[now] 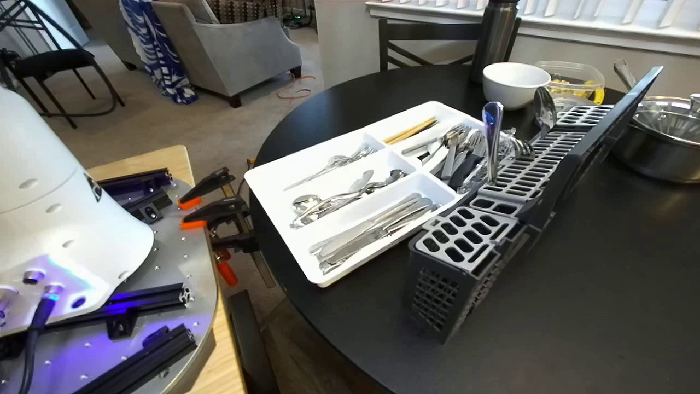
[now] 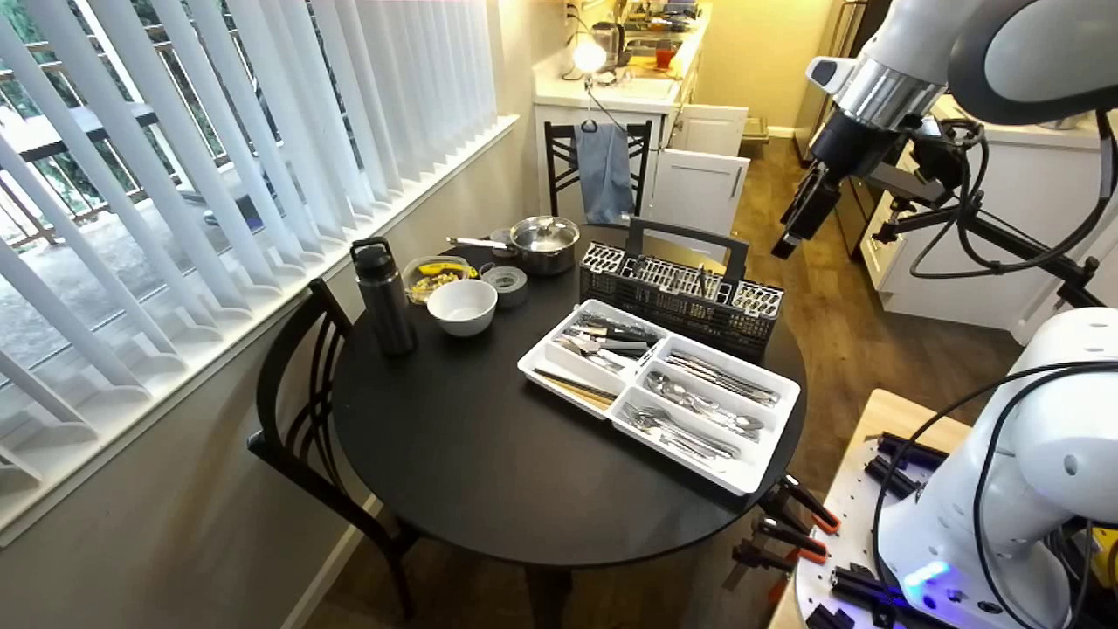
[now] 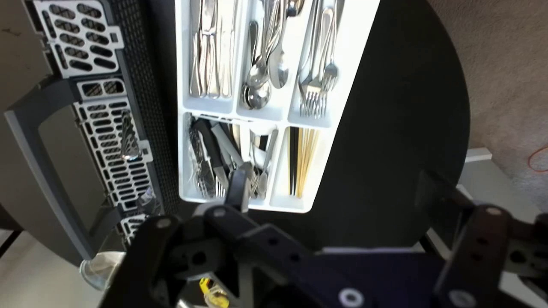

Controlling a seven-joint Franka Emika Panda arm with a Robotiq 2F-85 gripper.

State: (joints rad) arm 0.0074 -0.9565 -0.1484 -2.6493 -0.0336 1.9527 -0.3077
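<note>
In the wrist view the fingers of the gripper are spread wide with nothing between them, and it hangs in the air touching nothing. Going clock-style from that gap, the white cutlery tray sits at about 11 o'clock and the dark cutlery basket is farther out, between 9 and 10. Both are on the black table, basket running along one side of the tray.

A few bits stick up around the basket's grid in an exterior view: an upright metal handle, a spoon at its 2 o'clock, and a fork closer in, toward 3 or 4.

My two cents: the upright one looks like the friendliest grip, but it's slim and shiny, so I'd get both fingers flat against it, close gently, and keep any pull along its own line so it doesn't bind. Can't tell how deep it goes. I'd narrow that spread before dropping in, since the neighbours are near. Watch the carry handle too: it stands up on the grid's 9 o'clock side in the wrist view, and a finger could clip it. The knives lying flat in the tray seem fiddlier, being low between walls.
</note>
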